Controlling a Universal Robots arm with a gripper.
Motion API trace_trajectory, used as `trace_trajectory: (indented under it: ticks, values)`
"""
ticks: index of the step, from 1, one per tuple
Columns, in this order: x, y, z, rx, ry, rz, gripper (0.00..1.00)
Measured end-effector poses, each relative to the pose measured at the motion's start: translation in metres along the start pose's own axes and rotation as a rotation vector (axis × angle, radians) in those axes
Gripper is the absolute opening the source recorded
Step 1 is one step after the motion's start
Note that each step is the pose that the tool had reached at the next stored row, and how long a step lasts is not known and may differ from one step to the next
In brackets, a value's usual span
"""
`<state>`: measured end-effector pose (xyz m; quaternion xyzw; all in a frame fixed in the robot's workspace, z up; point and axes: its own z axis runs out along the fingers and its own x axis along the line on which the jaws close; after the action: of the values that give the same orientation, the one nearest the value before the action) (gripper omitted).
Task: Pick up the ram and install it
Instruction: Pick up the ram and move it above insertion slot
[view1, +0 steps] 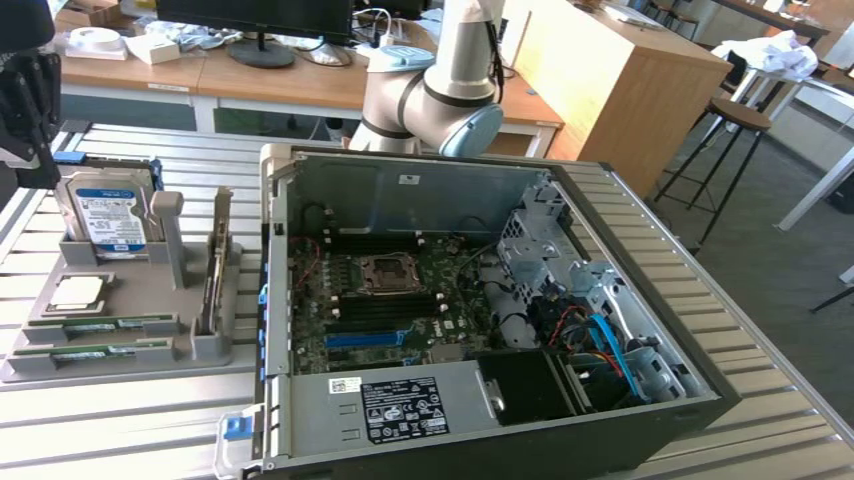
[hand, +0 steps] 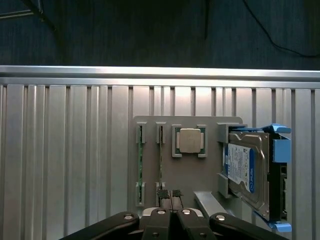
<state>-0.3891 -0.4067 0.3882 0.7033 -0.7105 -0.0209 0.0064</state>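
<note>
Installation has not begun, judging from both views. In the exterior view, the ram (view1: 100, 325) sits in a slot of the grey holder tray (view1: 127, 372) on the slatted table (view1: 134, 440). The tray is to the exterior view's left of the open computer case (view1: 274, 260), and a second green stick (view1: 87, 350) sits just beside the ram. The same tray carries the hard drive (view1: 107, 215) and the processor chip (view1: 78, 292). Inside the case the motherboard (view1: 400, 300) is exposed. The long dark memory slots (view1: 400, 307) just below the processor socket look empty, so no stick appears to be seated there. The arm (view1: 447, 85) rises behind the case, well apart from the board. In the wrist view, the gripper (hand: 170, 194) hangs over the tray (hand: 200, 175) with its fingers (hand: 162, 195) pressed together and nothing between them. Both sticks show edge-on in their slots. The ram (hand: 161, 160) is the one next to the processor chip (hand: 190, 141), and it is the part nearest the closed fingertips, though they do not touch it. The second stick (hand: 140, 160) lies on its far side, and the hard drive (hand: 250, 170) stands beyond the chip. Every step is therefore left to do: the grasp, the lift, the carry to the case and the seating in a slot.
</note>
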Motion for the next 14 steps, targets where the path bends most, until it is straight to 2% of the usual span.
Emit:
trace_trajectory:
  ticks: [6, 14]
  values:
    - [-0.0001, -0.0009, 0.0002, 0.0007, 0.0001, -0.008, 0.1]
    - [-0.0001, -0.0067, 0.0003, 0.0005, 0.0002, -0.012, 0.1]
